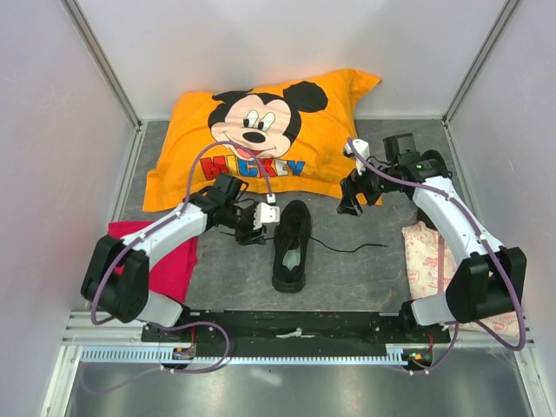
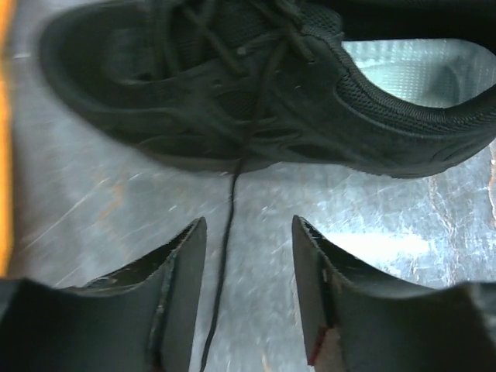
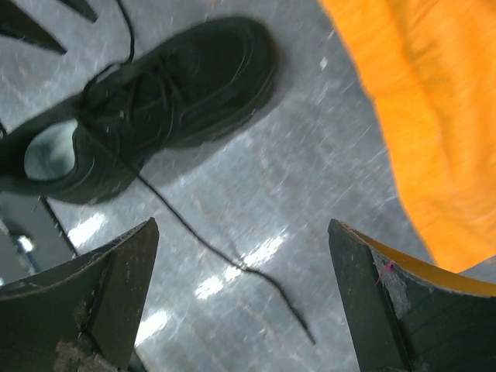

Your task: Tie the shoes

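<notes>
Black lace-up shoe (image 1: pixel 293 248) stands on its sole in the middle of a scratched grey metal counter (image 1: pixel 347 274). Its toe points away from the arms and its pale insole shows at the near end. The laces are loose. One lace end (image 1: pixel 352 249) trails to the right across the counter, and the other lace end (image 2: pixel 225 256) runs out to the left.

The left gripper (image 1: pixel 258 221) sits low, just left of the shoe's laced part. Its fingers (image 2: pixel 186 279) stand apart, and the left lace passes between them unclamped. The right gripper (image 1: pixel 352 204) is off to the shoe's far right, spread wide and holding nothing, by the near edge of an orange Mickey Mouse pillow (image 1: pixel 261 130). A red cloth (image 1: pixel 169 261) lies at the left and a patterned cloth (image 1: pixel 426 256) at the right.
</notes>
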Controlling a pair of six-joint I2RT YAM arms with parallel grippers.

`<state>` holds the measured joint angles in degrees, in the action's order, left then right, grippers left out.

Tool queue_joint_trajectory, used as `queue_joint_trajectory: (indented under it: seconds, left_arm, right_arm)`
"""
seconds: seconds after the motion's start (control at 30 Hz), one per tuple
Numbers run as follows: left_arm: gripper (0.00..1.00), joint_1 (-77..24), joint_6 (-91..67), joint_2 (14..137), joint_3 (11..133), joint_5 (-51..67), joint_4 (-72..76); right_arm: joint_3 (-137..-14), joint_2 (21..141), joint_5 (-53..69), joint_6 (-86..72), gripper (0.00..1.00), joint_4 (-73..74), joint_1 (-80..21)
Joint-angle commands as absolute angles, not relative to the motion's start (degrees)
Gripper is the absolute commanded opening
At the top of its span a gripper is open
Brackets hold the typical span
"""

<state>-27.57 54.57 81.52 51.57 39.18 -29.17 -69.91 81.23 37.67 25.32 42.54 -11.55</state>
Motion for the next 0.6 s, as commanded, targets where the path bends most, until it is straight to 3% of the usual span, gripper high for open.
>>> queue_joint_trajectory:
  seconds: [0.0, 0.27, 0.57]
  left_arm:
    - [0.49, -29.4, 58.4, 86.1, 56.7, 42.2, -29.2]
    - [0.39, -30.9, 57.0, 91.8, 61.0, 43.9, -29.1]
    - [0.37, -31.6, 58.4, 94.0, 61.3, 43.9, -30.1]
  right_arm:
    - [-72.8, 83.1, 34.5, 29.6, 0.98, 52.2, -12.1]
    - [-69.5, 82.3, 31.6, 29.5, 0.98, 54.3, -12.0]
    - [-68.7, 81.8, 30.2, 30.6, 0.98, 55.4, -12.0]
